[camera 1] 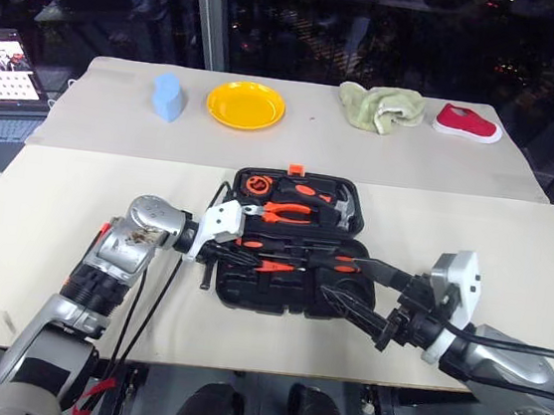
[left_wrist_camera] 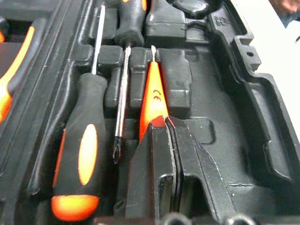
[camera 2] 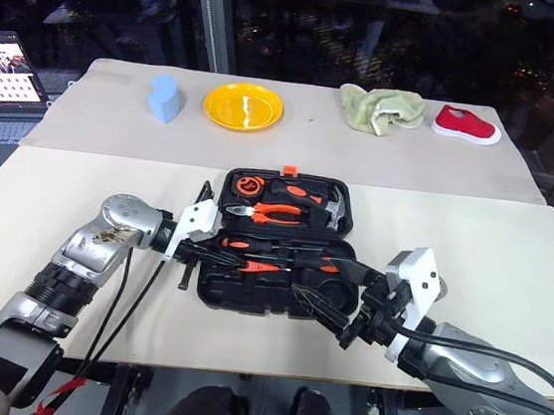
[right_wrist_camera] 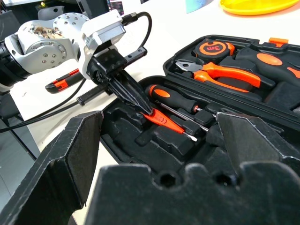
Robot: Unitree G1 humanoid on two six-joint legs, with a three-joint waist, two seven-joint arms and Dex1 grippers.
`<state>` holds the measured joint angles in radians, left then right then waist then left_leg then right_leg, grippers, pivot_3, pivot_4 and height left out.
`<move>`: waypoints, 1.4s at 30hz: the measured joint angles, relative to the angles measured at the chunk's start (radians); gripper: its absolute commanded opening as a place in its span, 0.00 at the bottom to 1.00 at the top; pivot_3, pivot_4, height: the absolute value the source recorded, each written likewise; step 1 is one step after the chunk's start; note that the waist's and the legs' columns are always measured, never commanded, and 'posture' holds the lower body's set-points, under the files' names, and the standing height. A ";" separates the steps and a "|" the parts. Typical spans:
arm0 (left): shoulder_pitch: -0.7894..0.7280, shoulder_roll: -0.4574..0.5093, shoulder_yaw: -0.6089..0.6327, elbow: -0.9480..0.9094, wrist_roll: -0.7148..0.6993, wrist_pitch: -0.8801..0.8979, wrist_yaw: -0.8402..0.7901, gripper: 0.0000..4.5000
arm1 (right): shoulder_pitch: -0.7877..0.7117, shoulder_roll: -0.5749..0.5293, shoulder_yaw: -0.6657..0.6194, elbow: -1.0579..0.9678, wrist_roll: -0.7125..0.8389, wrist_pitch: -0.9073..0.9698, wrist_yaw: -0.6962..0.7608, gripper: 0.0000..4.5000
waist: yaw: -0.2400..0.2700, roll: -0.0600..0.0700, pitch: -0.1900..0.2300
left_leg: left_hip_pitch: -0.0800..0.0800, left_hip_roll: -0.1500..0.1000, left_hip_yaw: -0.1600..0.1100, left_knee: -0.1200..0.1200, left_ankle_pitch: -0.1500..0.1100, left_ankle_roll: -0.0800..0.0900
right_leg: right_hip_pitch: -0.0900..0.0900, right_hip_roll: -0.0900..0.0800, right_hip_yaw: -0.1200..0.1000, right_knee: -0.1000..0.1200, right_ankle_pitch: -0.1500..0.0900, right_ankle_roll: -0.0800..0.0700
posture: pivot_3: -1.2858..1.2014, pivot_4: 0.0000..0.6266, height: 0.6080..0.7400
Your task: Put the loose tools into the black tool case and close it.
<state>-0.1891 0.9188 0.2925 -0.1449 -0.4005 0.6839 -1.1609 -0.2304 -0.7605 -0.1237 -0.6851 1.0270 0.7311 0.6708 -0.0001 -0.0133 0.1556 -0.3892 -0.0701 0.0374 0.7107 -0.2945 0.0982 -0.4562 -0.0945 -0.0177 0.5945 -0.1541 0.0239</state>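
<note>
Step in hand: seating the slim red tester [right_wrist_camera: 165,121] in the black tool case [camera 1: 225,297]. The case lies open in the middle of the near table. Its far half holds the pliers [camera 1: 291,212] and hammer [camera 1: 342,207].

The left gripper [right_wrist_camera: 145,108] comes in from the left over the near half, fingers [left_wrist_camera: 154,168] pressed together, apparently nipping the tester's near end. The tester already lies along its recess. Both screwdrivers [left_wrist_camera: 79,150] sit in their slots just beside it.

The right gripper [camera 1: 331,277] hovers over the right part of the near half, fingers wide apart and holding nothing.

The orange-and-black utility knife [right_wrist_camera: 64,81] looks to be still loose on the table, just left of the case, under the left arm.

Judged progress: three of four tools are in, and the lid is not shut.

Next, probably: let go of the tester and pull the left gripper clear without dragging it out. Then fetch the knife, place it, and fold the far half over.
</note>
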 measured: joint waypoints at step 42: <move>-0.253 0.162 -0.336 0.352 0.197 0.162 0.143 0.34 | 0.003 0.027 0.057 -0.002 -0.099 -0.003 0.025 1.00 | 0.031 -0.003 0.002 | 0.003 0.000 -0.001 -0.001 -0.001 -0.015 | 0.000 -0.006 -0.008 0.001 0.003 -0.005 | 0.52 0.24 1.00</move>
<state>-0.4419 1.0807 -0.0433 0.2066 -0.2036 0.8461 -1.0175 -0.2278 -0.7334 -0.0670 -0.6873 0.9284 0.7285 0.6954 0.0308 -0.0158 0.1580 -0.3864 -0.0702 0.0367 0.7096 -0.2957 0.0830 -0.4562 -0.1006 -0.0257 0.5959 -0.1514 0.0193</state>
